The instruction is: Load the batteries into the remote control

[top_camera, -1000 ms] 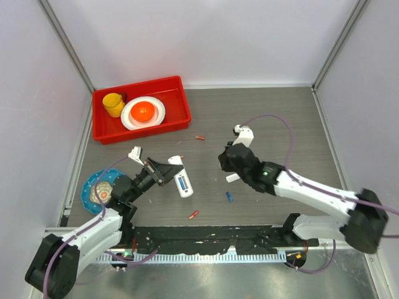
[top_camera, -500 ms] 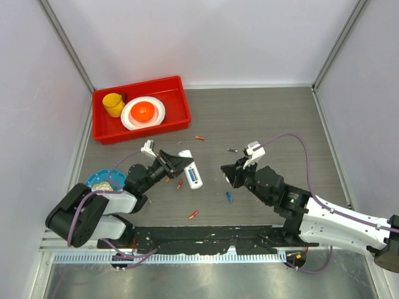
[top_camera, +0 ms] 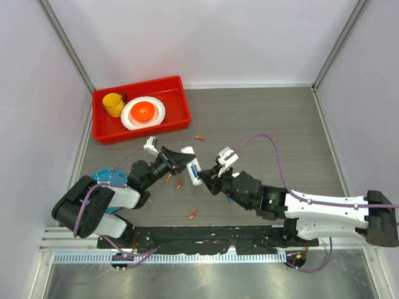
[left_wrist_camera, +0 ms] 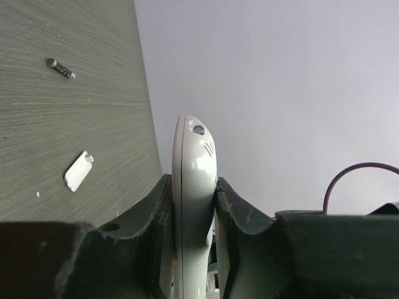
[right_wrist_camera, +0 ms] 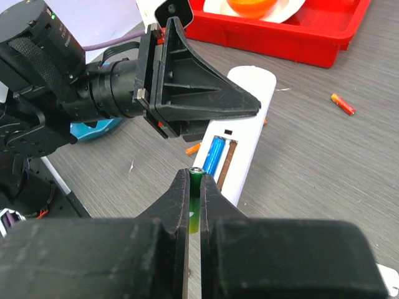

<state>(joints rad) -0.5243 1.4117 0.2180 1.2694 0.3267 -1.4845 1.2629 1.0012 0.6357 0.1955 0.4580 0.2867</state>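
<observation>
At the far left of the grey wood-grain table (top_camera: 262, 118) we see a red tray (top_camera: 176, 103) holding a yellow cup (top_camera: 113, 104) and, just beside it, a white plate (top_camera: 129, 118) with an orange round thing (top_camera: 143, 111) on it. Nearer the front left we make out a blue dish (top_camera: 100, 177), partly hidden. A short white cover piece (left_wrist_camera: 78, 171) lies flat on the table.

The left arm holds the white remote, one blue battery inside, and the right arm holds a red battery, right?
The right tool holds a green battery, not red, as the right wrist view shows. The left tool does hold the remote, blue battery inside.
</observation>
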